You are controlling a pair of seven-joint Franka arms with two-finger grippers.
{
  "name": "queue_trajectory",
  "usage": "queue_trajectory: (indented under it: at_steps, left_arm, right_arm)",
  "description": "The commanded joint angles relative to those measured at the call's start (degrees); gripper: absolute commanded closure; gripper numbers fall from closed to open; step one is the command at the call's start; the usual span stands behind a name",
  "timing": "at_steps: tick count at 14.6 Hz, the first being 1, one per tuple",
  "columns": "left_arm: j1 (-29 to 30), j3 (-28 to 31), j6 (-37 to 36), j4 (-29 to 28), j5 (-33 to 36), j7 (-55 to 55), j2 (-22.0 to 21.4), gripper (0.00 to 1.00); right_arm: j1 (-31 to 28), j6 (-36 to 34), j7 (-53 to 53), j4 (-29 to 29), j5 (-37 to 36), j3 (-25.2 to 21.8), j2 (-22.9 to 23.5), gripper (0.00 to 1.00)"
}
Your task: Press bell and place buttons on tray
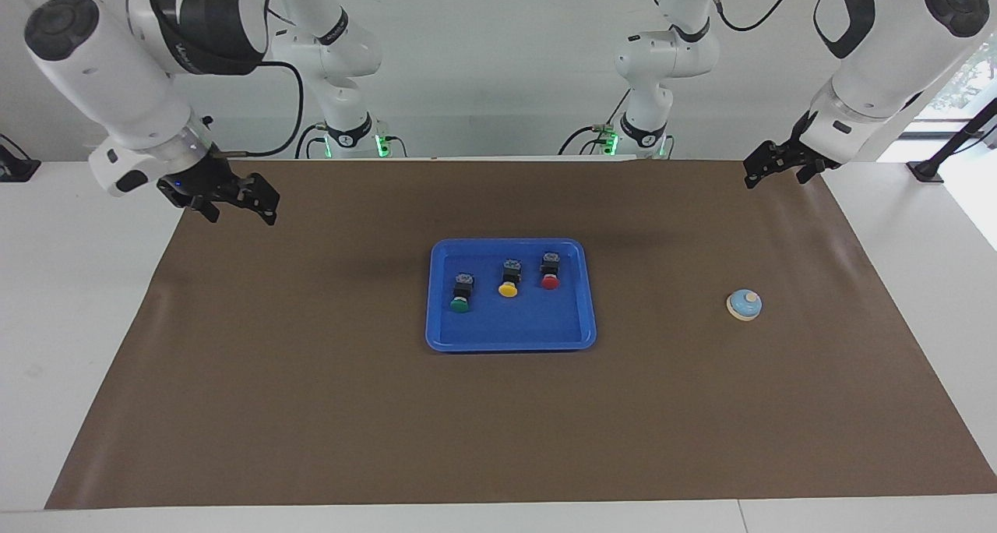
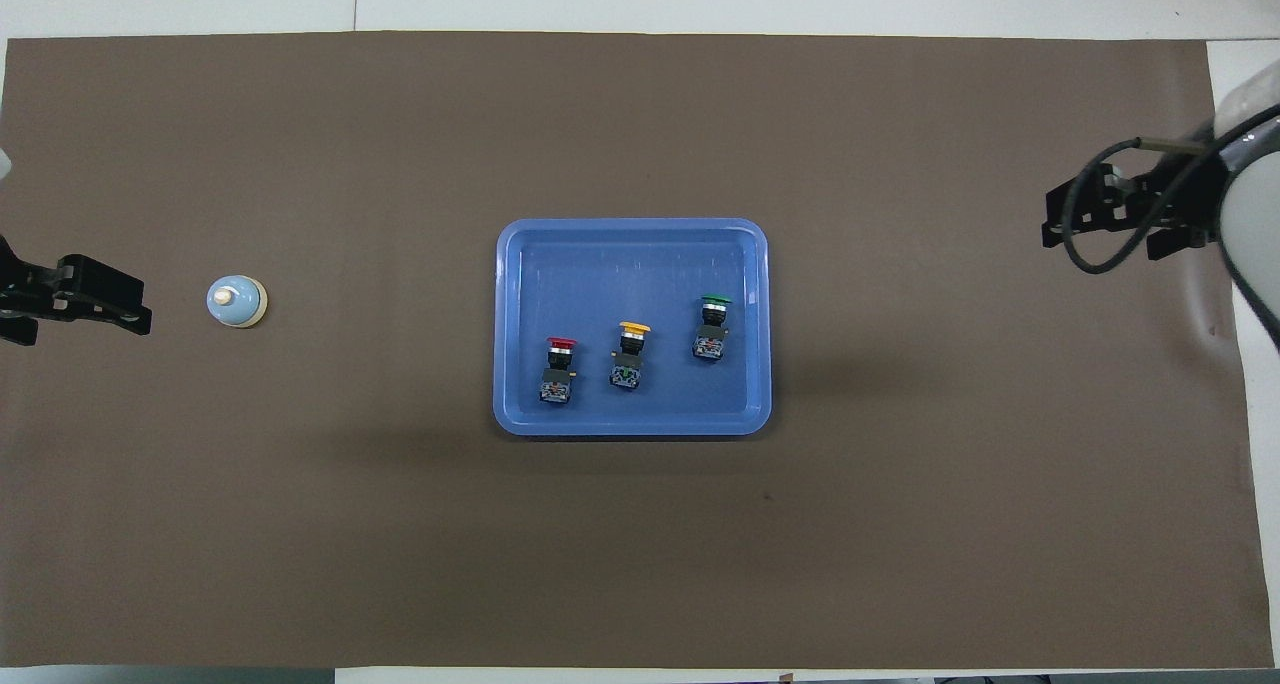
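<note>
The blue tray point(image 1: 510, 338) point(image 2: 630, 244) lies mid-table. Three buttons rest in it in a row: green point(image 1: 459, 293) point(image 2: 712, 326), yellow point(image 1: 508, 279) point(image 2: 629, 350) and red point(image 1: 550, 273) point(image 2: 558, 366). The light-blue bell point(image 1: 744, 305) point(image 2: 237, 302) stands on the mat toward the left arm's end. My left gripper point(image 1: 775, 176) point(image 2: 82, 314) hangs open and holds nothing, over the mat's edge beside the bell. My right gripper point(image 1: 241, 213) point(image 2: 1105, 232) is open with nothing in it, raised over the mat's edge at the right arm's end.
A brown mat point(image 1: 311, 408) covers most of the white table point(image 1: 78, 299). Both arm bases stand at the robots' edge of the table. Nothing else lies on the mat.
</note>
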Motion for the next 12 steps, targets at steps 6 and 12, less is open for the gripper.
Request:
queue_trajectory:
  at_steps: [6,12]
  left_arm:
    - [-0.1,0.1,-0.9,0.1,-0.3,-0.7,-1.4,0.00]
    - [0.2,0.1,5.2,-1.9,-0.1,-0.7,-1.8,1.00]
  right_arm:
    - [0.1,1.7,0.0,-11.3,-2.9,3.1,-10.6,0.00]
    - [-0.2,3.3,0.4,-12.8,-6.1,6.2,-10.6,0.00]
